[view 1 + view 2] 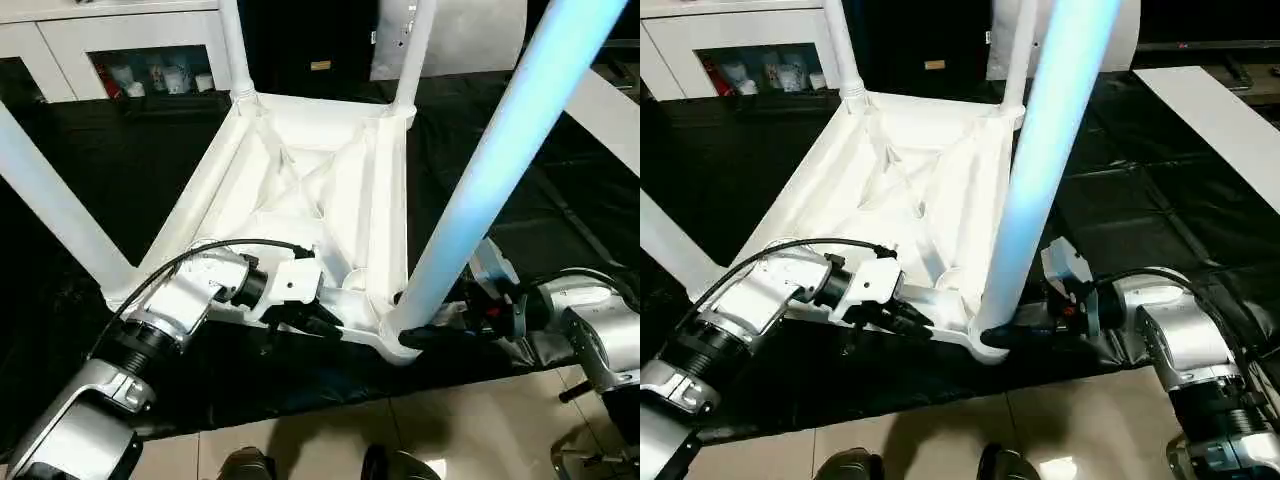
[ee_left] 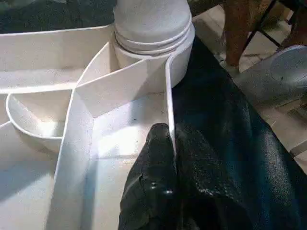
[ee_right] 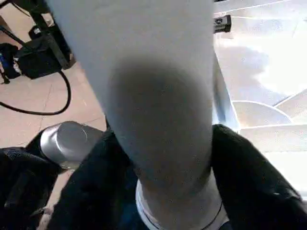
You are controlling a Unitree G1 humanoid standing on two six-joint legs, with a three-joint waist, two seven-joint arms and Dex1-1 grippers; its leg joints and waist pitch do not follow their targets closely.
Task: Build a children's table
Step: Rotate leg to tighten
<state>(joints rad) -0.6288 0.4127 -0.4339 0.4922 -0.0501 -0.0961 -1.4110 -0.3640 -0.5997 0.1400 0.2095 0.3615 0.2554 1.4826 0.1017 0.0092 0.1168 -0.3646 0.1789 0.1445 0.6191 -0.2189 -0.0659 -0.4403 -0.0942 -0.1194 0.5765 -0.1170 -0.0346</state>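
The children's table (image 1: 300,170) lies upside down on the black-covered surface, ribbed underside up, with white tube legs standing in its corner sockets. The nearest leg (image 1: 500,160) rises toward the camera from the near right corner. My right gripper (image 1: 420,335) sits at that leg's base; in the right wrist view its black fingers (image 3: 249,172) press against both sides of the leg (image 3: 158,96). My left gripper (image 1: 325,322) is at the table's near edge, shut on the thin rim wall (image 2: 169,86) beside that corner socket (image 2: 153,33).
Two far legs (image 1: 232,50) (image 1: 415,50) stand upright and another leg (image 1: 50,200) slants out to the left. A white cabinet (image 1: 120,40) stands behind. A white board (image 1: 1220,120) lies at the right. Tiled floor (image 1: 400,430) begins just past the near edge.
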